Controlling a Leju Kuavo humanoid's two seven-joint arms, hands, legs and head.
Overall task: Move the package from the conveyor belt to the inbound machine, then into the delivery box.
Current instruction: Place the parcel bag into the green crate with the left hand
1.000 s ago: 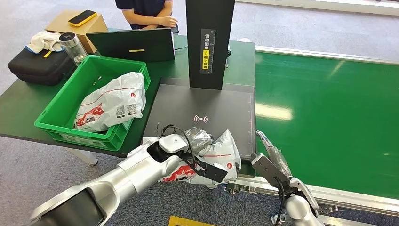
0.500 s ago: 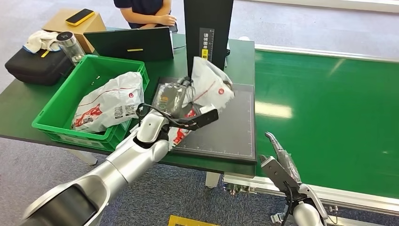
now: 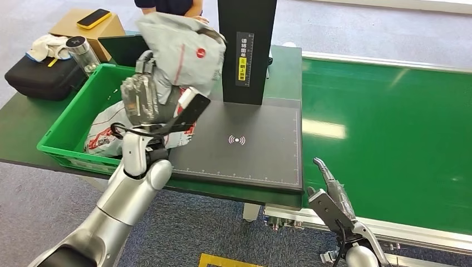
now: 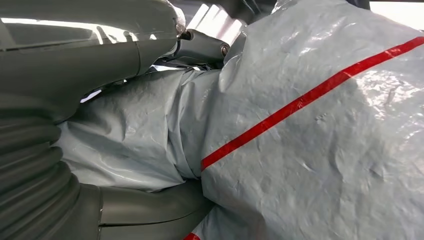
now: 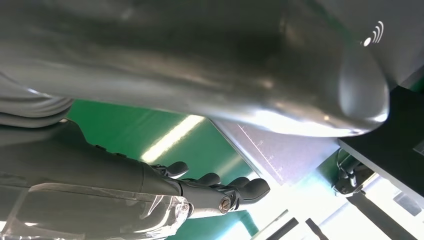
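My left hand (image 3: pixel 146 99) grips a grey plastic package (image 3: pixel 183 51) with red stripes and lifts it high over the right edge of the green delivery box (image 3: pixel 60 135). In the left wrist view the package (image 4: pixel 310 125) bulges against my left hand (image 4: pixel 75 100). Another grey and red package (image 3: pixel 107 129) lies inside the box. The dark inbound machine plate (image 3: pixel 261 146) with its black upright column (image 3: pixel 246 50) stands right of the box. My right hand (image 3: pixel 332 197) hangs open and empty by the near edge of the green conveyor belt (image 3: pixel 389 128); its fingers (image 5: pixel 220 190) are held out straight.
A person (image 3: pixel 167 6) sits behind the table by a dark laptop (image 3: pixel 119 49). A black case (image 3: pixel 39 79), a bottle (image 3: pixel 83 54), a cloth and a cardboard box with a yellow phone (image 3: pixel 96 18) stand at the table's far left.
My left arm swung the package up off the machine plate and leftward, from low at the near edge to high above the green box. The right hand barely moved.
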